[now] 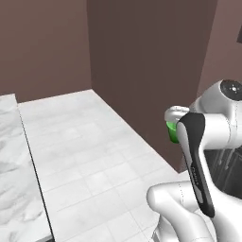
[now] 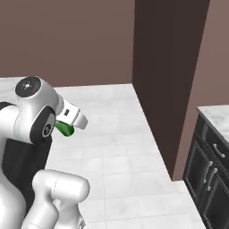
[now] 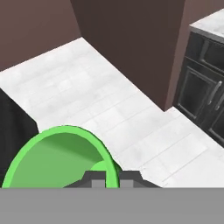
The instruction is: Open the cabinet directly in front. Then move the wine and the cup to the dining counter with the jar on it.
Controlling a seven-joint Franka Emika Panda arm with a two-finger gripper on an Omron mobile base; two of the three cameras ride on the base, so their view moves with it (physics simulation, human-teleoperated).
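Note:
The bright green cup fills the lower left of the hand view, with its open mouth facing the camera. My gripper is shut on its rim, one dark fingertip inside and one outside. In the left base view the cup peeks out from behind my forearm, held up in the air over the floor. In the right base view the cup hangs tilted under the white hand. A white grey-veined marble top with a dark edge runs along the left; I cannot tell whether it is the dining counter.
A tall dark brown column stands ahead on the right. Beside it are dark lower cupboards with silver handles under a narrow marble counter. Pale tiled floor lies open between the marble top and the column.

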